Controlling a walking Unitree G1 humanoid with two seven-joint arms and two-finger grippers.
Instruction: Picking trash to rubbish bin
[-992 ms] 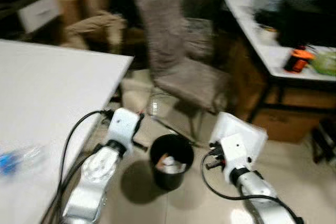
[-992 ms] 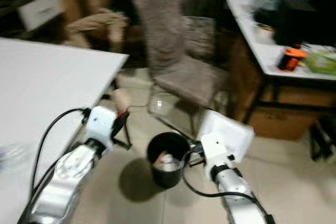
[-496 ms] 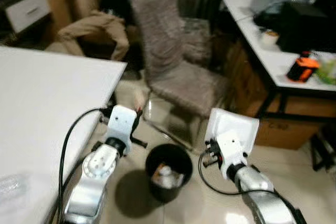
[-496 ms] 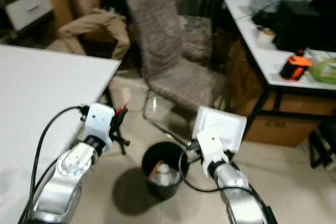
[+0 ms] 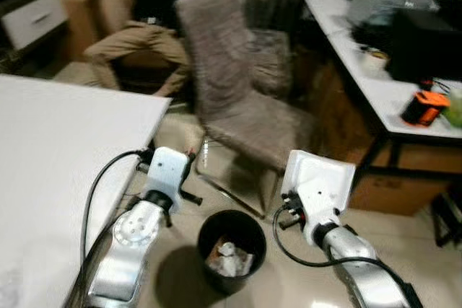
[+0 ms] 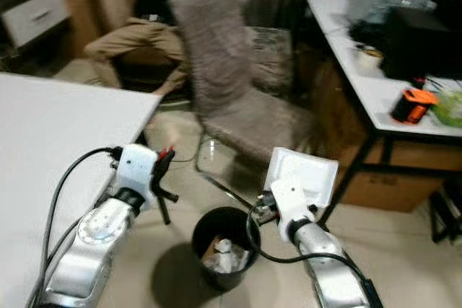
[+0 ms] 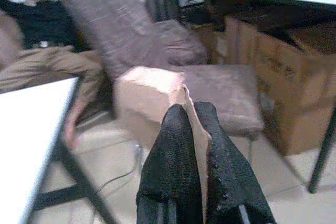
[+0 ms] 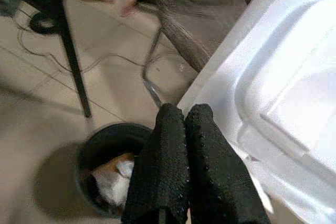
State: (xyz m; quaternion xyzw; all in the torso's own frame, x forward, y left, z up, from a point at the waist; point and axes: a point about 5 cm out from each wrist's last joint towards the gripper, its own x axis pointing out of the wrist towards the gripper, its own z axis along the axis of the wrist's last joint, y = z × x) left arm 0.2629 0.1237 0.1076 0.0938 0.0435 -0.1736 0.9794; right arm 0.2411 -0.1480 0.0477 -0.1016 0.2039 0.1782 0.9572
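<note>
The right pincer (image 8: 184, 116) is clamping its black fingers on the edge of a white foam tray (image 8: 294, 82), which is standing up from the wrist just beside the rim of the black rubbish bin (image 5: 231, 230). The left pincer (image 7: 191, 111) is pinching a thin piece of tan cardboard (image 7: 149, 90) between fingers that are almost touching, and is hanging between the corner of the white table (image 5: 65, 149) and the bin. No writing can be read on the tray, the cardboard or the bin. The bin is sitting on the pale tiled floor (image 5: 426, 250) between the two arms, with crumpled white and tan trash (image 5: 229, 257) lying inside it. Open floor is lying around the bin; the metal legs of a grey upholstered chair (image 5: 238, 99) are standing just beyond it. A second table (image 5: 375, 84) is running along the right, carrying an orange object (image 5: 424, 108) and dark equipment. Behind the chair a person (image 5: 137, 37) in tan trousers is reclining on a brown seat. The right wrist view is looking down into the bin and onto a thin black table leg (image 8: 71, 61); the left wrist view is showing brown cardboard boxes (image 7: 273, 82) under the far table.
</note>
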